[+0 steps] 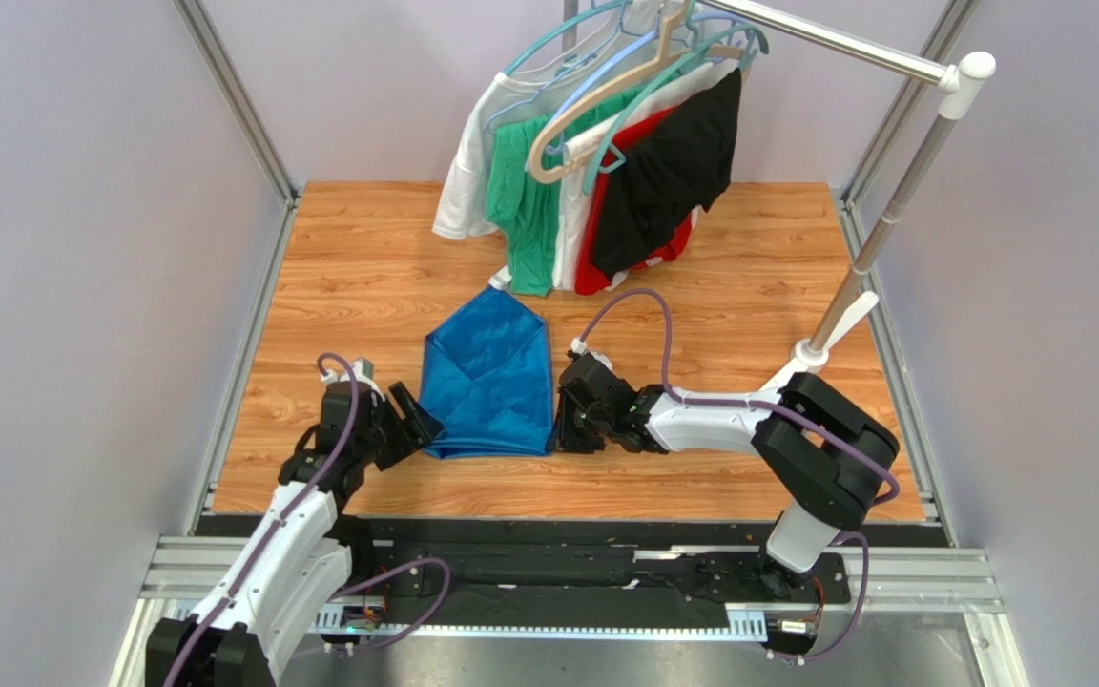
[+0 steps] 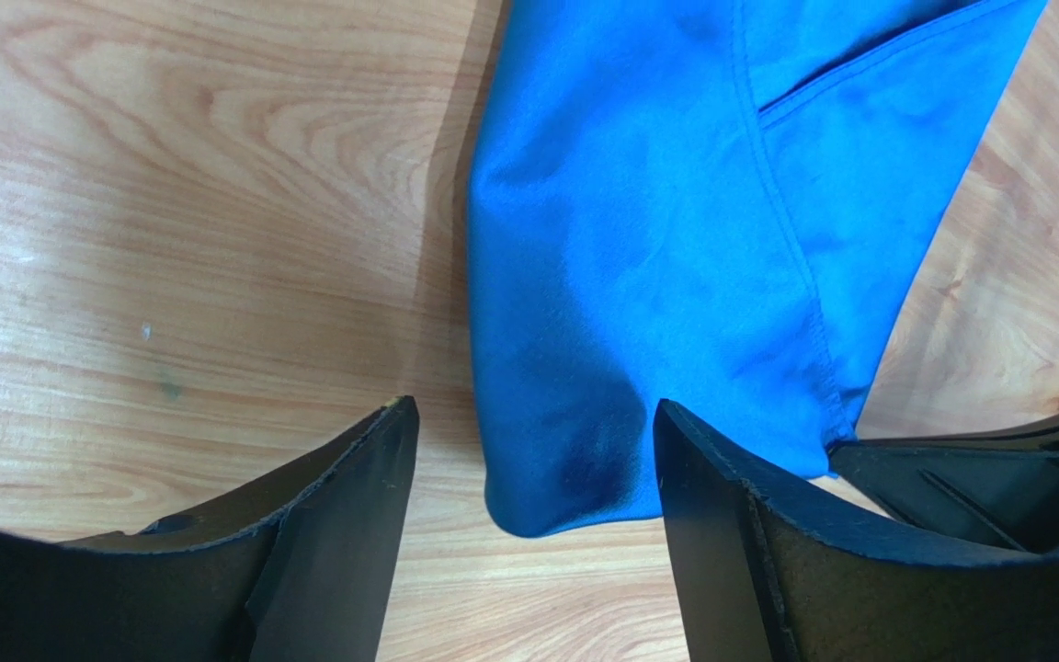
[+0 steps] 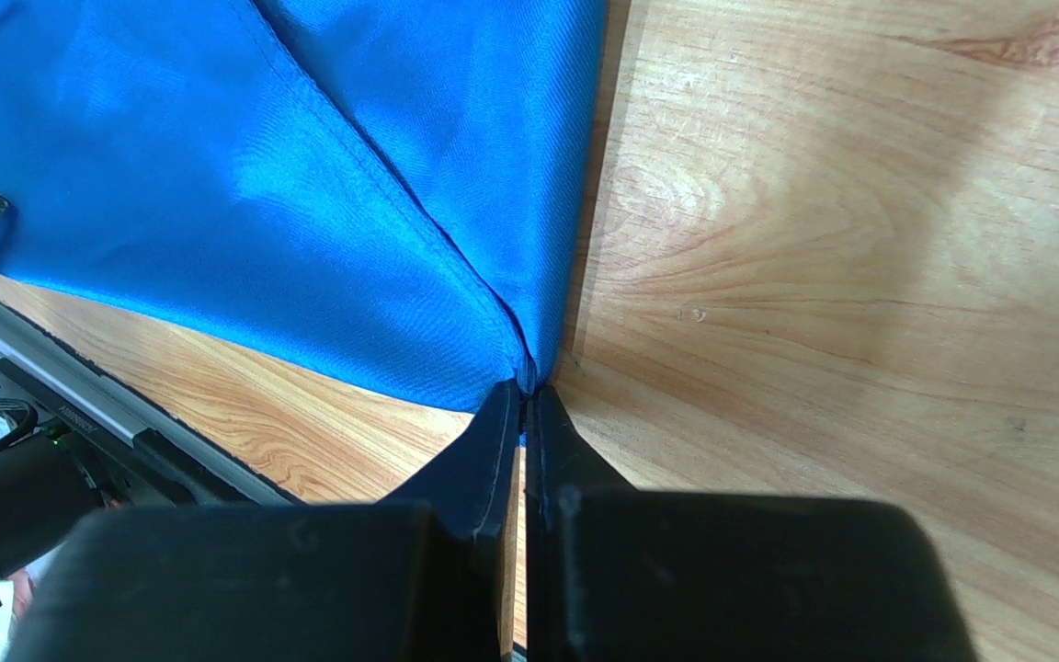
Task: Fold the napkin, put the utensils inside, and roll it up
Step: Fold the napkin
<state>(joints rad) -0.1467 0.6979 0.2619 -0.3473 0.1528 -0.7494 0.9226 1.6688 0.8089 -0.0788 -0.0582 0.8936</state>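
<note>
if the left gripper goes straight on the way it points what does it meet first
The napkin: its near corner lies just ahead, between the open fingers of the left gripper, though their height above it is unclear.

Left fingers wide apart, right fingers tight together, both low and level.

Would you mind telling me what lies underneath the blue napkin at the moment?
The napkin lies folded on the wooden table; wood shows around its edges. Whatever is beneath or between its folds is covered.
</note>
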